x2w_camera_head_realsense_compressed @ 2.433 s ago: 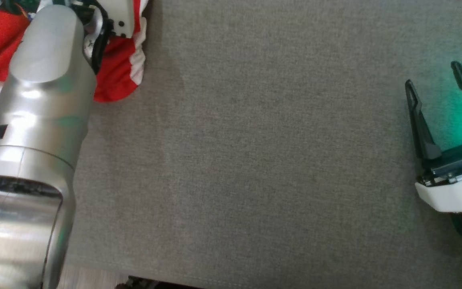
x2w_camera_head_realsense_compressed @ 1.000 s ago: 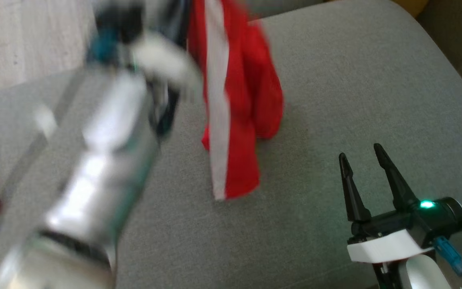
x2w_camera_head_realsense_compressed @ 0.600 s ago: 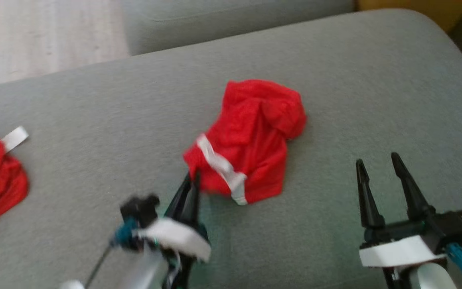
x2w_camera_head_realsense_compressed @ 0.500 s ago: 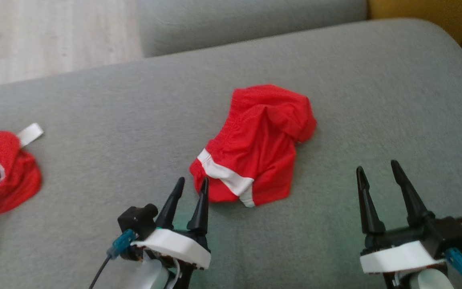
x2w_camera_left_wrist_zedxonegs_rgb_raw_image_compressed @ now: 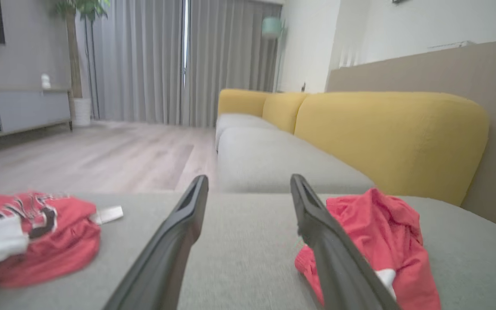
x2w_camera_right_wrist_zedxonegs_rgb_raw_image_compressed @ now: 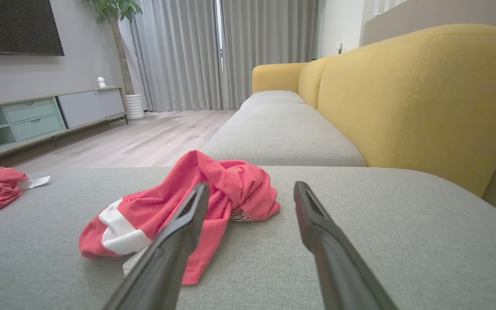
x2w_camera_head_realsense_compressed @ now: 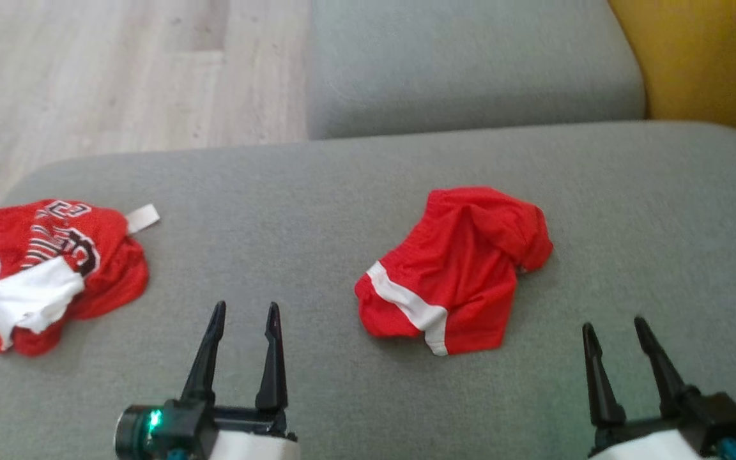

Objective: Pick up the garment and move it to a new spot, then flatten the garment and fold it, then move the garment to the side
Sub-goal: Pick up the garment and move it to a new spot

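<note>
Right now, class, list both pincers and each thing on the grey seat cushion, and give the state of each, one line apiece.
left pincer: open, holding nothing
right pincer: open, holding nothing
red garment with white stripe: crumpled, not folded, lying loose on the cushion
red lettered garment: bunched in a heap near the cushion's left end
grey seat cushion: bearing both garments

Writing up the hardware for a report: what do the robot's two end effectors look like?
The left end effector and right end effector each have two long black fingers tapering to points, on a black base over a white collar. A green light glows on the left base; a blue connector sits by the right.
</note>
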You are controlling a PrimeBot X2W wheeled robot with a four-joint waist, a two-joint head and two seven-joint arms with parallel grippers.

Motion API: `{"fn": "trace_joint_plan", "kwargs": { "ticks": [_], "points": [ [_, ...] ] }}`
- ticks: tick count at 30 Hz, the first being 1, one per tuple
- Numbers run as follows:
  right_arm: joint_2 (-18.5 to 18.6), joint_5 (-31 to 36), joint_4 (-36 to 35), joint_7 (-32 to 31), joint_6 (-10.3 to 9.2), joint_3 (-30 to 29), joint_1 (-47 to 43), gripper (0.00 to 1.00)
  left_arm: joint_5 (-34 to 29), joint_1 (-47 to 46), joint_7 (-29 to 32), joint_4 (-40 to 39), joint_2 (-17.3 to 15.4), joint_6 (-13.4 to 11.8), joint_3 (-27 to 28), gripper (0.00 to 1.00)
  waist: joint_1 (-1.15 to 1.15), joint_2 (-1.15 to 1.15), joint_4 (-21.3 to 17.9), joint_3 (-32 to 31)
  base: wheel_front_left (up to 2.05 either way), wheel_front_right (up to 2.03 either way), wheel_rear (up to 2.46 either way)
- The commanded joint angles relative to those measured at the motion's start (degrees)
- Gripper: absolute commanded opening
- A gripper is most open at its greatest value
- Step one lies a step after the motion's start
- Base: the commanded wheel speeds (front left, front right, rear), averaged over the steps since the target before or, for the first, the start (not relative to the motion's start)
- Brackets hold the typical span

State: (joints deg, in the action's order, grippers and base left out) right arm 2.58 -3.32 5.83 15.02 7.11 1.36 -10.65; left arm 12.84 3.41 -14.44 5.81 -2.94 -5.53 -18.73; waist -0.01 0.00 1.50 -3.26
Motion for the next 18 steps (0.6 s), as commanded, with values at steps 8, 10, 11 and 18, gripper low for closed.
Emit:
{"fn": "trace_joint_plan", "kwargs": {
  "ticks": [8, 10, 11, 18],
  "points": [
    [0.3, -2.01, -0.26, -0.02, 0.37, 1.86, -2.33, 1.0, -6.42, 6.03, -0.55, -6.48, 0.06, -1.3, 4.39, 1.0, 0.01, 0.0, 2.0, -3.64, 0.0, 0.0, 0.0],
    [0.3, -2.2, -0.06, -0.02, 0.37, 2.15, -2.63, 1.0, -6.95, 7.09, -0.55, -6.26, 0.06, -1.59, 4.98, 1.0, 0.01, 0.0, 2.05, -3.94, 0.0, 0.0, 0.0],
    [0.3, -2.32, 0.02, -0.02, 0.37, 2.26, -2.73, 1.0, -6.96, 7.42, -0.55, -6.2, 0.06, -1.61, 5.15, 1.0, 0.01, 0.0, 2.09, -4.04, 0.0, 0.0, 0.0],
    [0.3, -2.61, 0.33, -0.02, 0.37, 2.79, -2.81, 1.0, -8.15, 7.74, -0.55, -5.45, 0.06, -0.73, 5.36, 1.0, 0.01, 0.0, 2.17, -4.01, 0.0, 0.0, 0.0]
  ]
}}
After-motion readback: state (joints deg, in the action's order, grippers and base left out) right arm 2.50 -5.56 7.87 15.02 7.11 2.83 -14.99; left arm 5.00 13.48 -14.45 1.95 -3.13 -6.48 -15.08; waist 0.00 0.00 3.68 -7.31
